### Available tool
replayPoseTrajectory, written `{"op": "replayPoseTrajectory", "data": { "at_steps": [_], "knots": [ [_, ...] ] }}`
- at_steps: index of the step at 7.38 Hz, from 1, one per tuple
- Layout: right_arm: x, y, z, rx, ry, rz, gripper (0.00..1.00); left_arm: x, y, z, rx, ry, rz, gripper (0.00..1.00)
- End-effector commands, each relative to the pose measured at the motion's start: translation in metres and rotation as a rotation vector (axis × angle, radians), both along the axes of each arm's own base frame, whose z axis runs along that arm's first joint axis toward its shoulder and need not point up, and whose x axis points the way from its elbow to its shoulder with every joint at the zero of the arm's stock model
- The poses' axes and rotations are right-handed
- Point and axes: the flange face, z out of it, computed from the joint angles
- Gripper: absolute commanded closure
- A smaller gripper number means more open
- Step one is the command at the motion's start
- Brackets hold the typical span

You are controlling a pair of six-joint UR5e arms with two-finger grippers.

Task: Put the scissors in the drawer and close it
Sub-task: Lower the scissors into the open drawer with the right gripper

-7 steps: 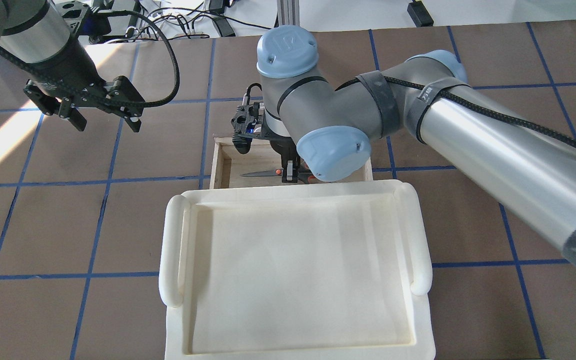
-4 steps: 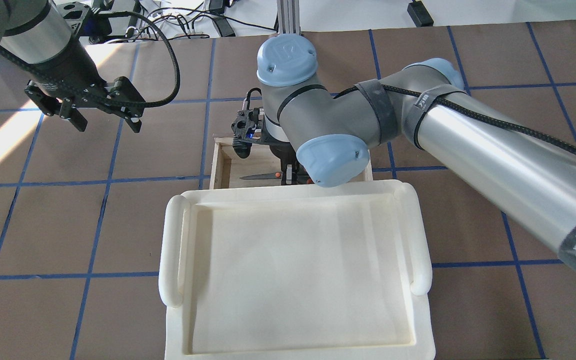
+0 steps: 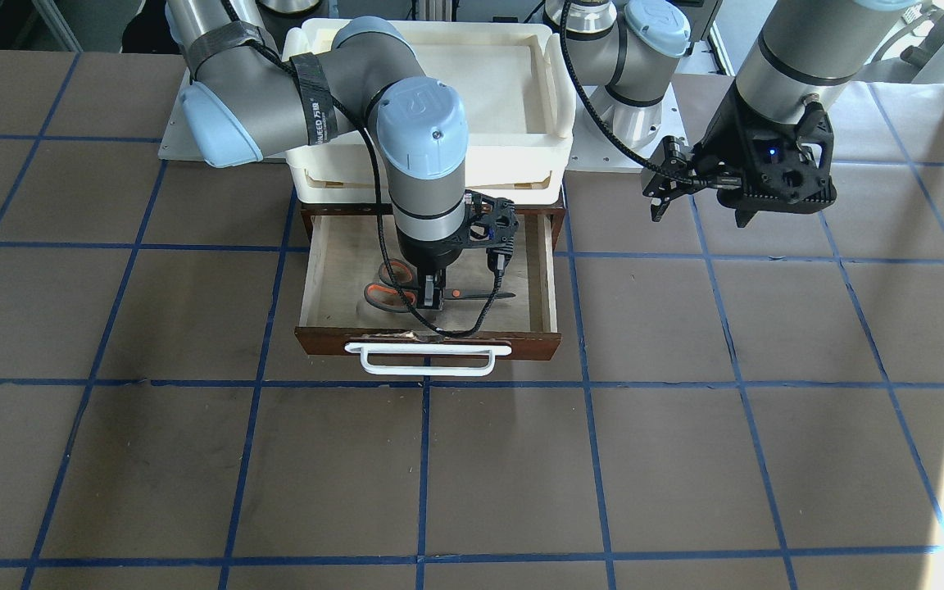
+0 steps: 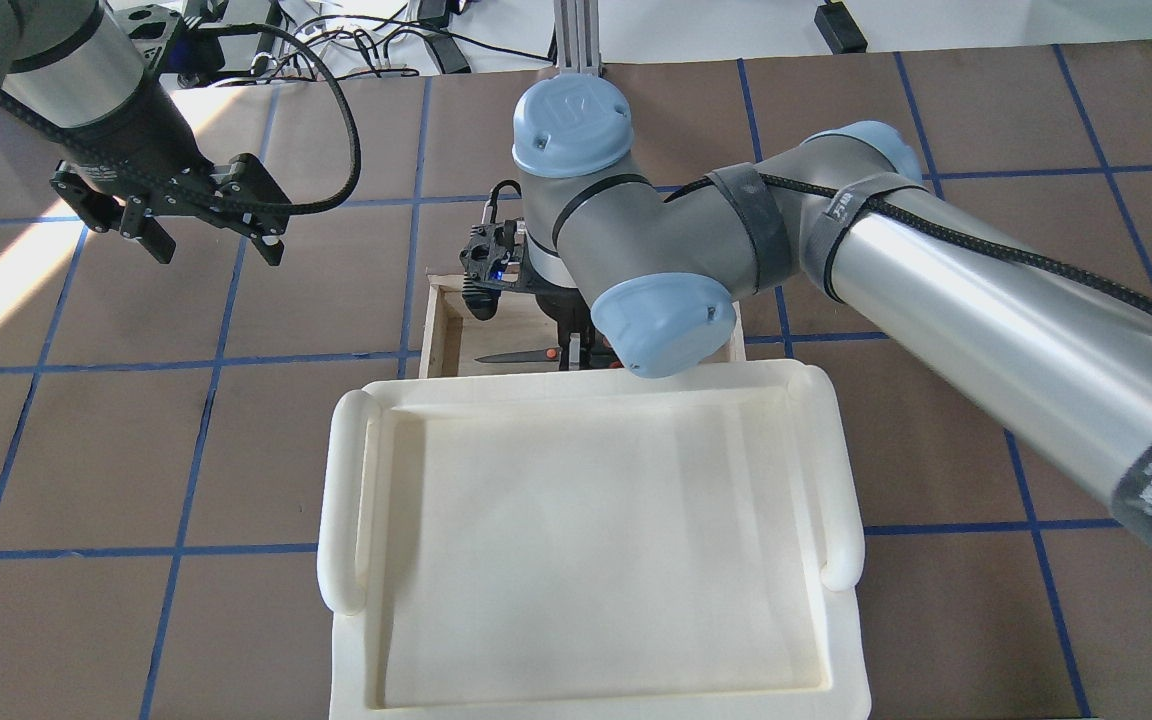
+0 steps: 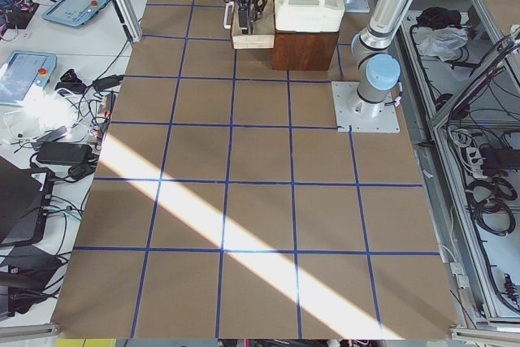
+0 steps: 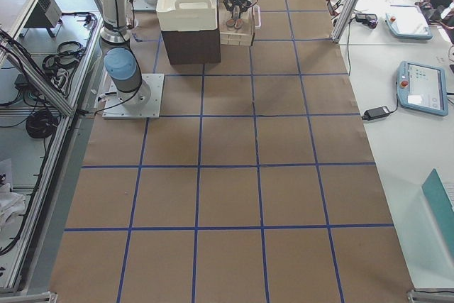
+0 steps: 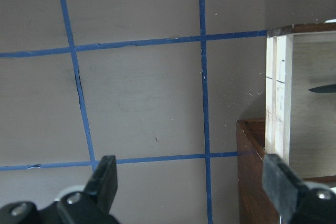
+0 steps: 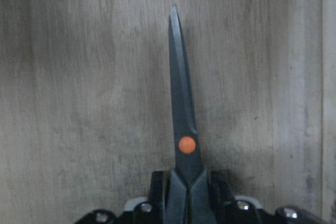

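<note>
The scissors (image 3: 390, 299) are inside the open drawer (image 3: 314, 279), blades pointing toward the robot's left. My right gripper (image 3: 431, 297) is shut on them just behind the orange pivot dot, as the right wrist view shows around the scissors (image 8: 181, 119). I cannot tell whether they rest on the plywood floor. From overhead, the blade of the scissors (image 4: 511, 355) shows in the drawer (image 4: 441, 330) under my right gripper (image 4: 576, 352). My left gripper (image 4: 214, 248) is open and empty above the table, left of the drawer.
A white plastic tray (image 4: 341, 500) sits on top of the dark cabinet behind the drawer. The drawer's white bar handle (image 3: 427, 359) faces away from the robot. The right arm's cable loops above the drawer. The brown table has blue grid lines.
My right gripper has shifted slightly toward the cabinet with the scissors still held inside the drawer. The left gripper has hardly moved.
</note>
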Motion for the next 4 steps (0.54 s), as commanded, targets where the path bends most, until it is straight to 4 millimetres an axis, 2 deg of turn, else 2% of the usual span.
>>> {"op": "replayPoseTrajectory", "data": {
  "at_steps": [1, 3, 4],
  "knots": [
    [0.0005, -0.0009, -0.0067, 0.011, 0.006, -0.001, 1.00, 0.0000, -0.0001, 0.0001, -0.001, 0.000, 0.000, 0.00],
    [-0.0004, 0.0029, -0.0119, 0.020, 0.012, 0.000, 1.00, 0.0001, -0.0013, -0.0007, 0.001, 0.000, -0.002, 0.00],
    [-0.0004, 0.0028, -0.0118, 0.019, 0.011, 0.000, 0.91, 0.0001, -0.0009, -0.0016, 0.004, 0.000, 0.000, 0.00]
  ]
}}
